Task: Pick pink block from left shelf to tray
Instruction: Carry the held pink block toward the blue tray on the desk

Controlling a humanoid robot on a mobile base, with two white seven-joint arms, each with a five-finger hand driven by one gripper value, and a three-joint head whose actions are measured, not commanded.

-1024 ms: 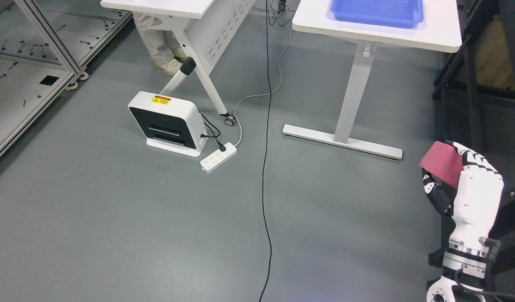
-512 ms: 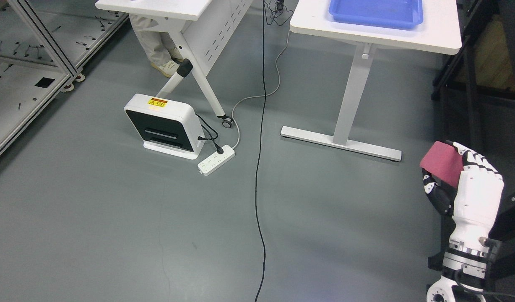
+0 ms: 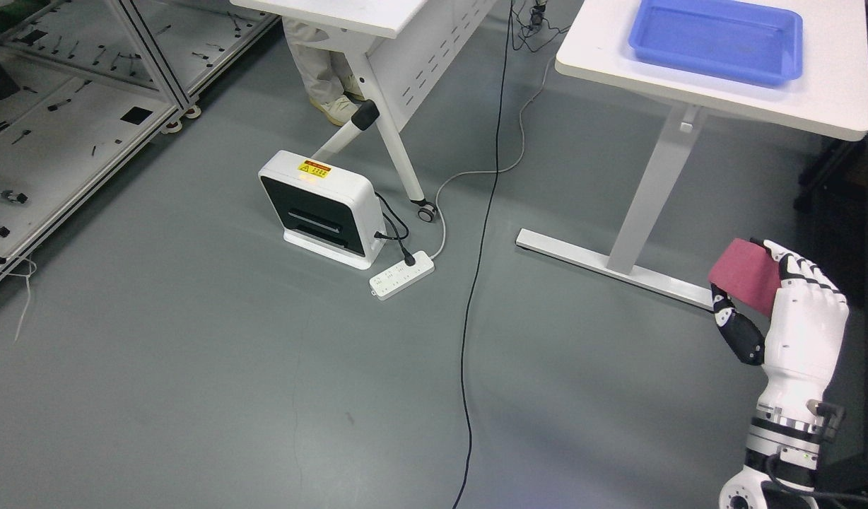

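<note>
My right hand (image 3: pixel 773 297) rises from the lower right corner, white with black joints, its fingers curled around a pink block (image 3: pixel 748 276) held above the grey floor. The blue tray (image 3: pixel 717 39) sits on a white table (image 3: pixel 603 63) at the top right, well above and slightly left of the hand. The left shelf (image 3: pixel 59 134), a metal-framed rack with small dark parts on its boards, fills the upper left. My left arm does not show.
A white box-shaped device (image 3: pixel 317 208) stands on the floor, plugged into a power strip (image 3: pixel 402 274). A black cable (image 3: pixel 480 254) runs down the floor's middle. A person's legs (image 3: pixel 321 63) show behind a second white table (image 3: pixel 356 14). The tray table's foot (image 3: pixel 611 265) lies near my hand.
The whole picture has shifted right and a little down, so the camera has moved; the tray and table now show more fully. My right hand still holds the pink block the same way.
</note>
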